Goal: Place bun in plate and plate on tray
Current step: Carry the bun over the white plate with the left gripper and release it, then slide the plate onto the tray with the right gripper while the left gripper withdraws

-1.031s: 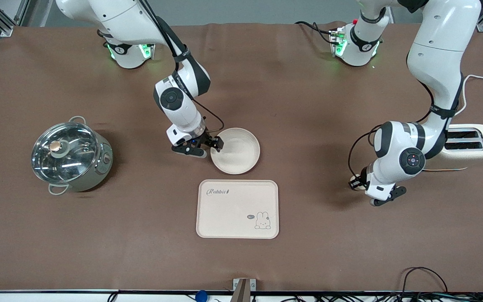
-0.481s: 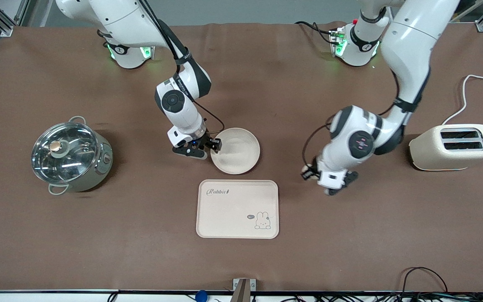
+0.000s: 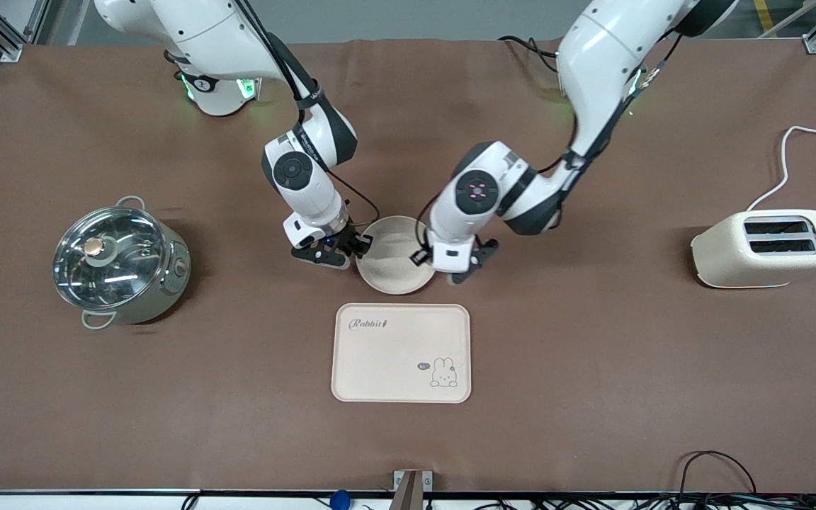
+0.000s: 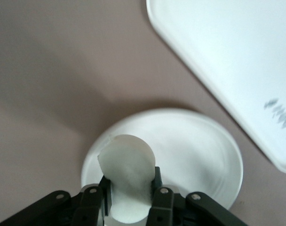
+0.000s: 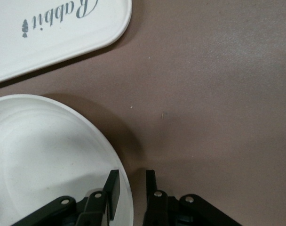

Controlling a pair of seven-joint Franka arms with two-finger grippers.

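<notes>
Cream plate (image 3: 394,263) sits on the brown table (image 3: 592,368), just farther from the front camera than the tray (image 3: 401,353) with the Rabbit lettering, not touching it. Left gripper (image 4: 130,203) is pinched shut on the bun (image 4: 129,181) and hangs over the plate's edge toward the left arm's end. Right gripper (image 5: 130,188) is down at the plate's other edge, its fingers (image 5: 112,192) straddling the rim with a narrow gap, so slightly open. Steel pot (image 3: 119,262) sits toward the right arm's end, toaster (image 3: 769,248) toward the left arm's end.
</notes>
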